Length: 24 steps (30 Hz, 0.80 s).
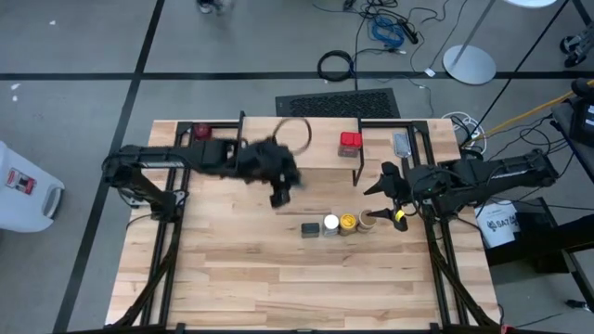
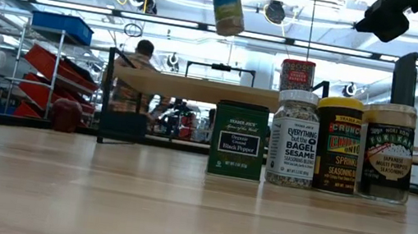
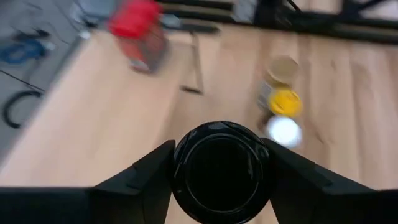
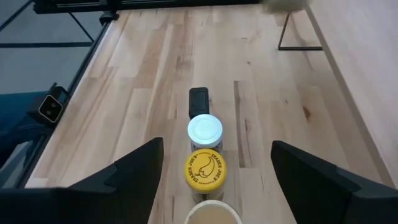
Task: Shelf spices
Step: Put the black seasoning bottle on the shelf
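One dark jar [image 2: 227,3] — tilted, cap up — clenched in left gripper [image 1: 281,192].

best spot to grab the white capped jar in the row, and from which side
Grip the white-capped jar around its round cap and upper body, coming straight down from above. It stands upright with the green tin and the yellow-topped jar right beside it along the row, so the fingers should likely close across the row, on the two open sides. The right gripper, open, is nearest.
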Each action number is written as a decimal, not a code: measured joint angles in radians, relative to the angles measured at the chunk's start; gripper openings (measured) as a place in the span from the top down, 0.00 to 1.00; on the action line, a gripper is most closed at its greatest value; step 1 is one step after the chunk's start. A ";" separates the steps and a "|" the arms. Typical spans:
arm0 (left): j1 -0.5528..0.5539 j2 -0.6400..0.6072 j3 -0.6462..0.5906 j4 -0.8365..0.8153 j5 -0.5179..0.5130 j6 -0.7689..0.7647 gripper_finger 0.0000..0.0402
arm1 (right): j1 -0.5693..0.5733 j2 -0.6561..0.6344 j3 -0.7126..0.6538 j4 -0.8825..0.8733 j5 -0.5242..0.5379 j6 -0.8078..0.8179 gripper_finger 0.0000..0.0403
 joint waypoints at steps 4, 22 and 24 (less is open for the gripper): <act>0.092 0.000 0.061 0.004 0.000 0.065 0.45 | 0.035 0.000 0.000 0.000 0.039 0.020 0.29; 0.318 0.180 0.100 0.276 0.252 0.101 0.45 | 0.072 0.000 0.000 0.000 0.118 0.047 0.29; 0.321 0.210 0.115 0.275 0.275 0.100 0.45 | 0.072 0.000 0.000 0.000 0.118 0.047 0.29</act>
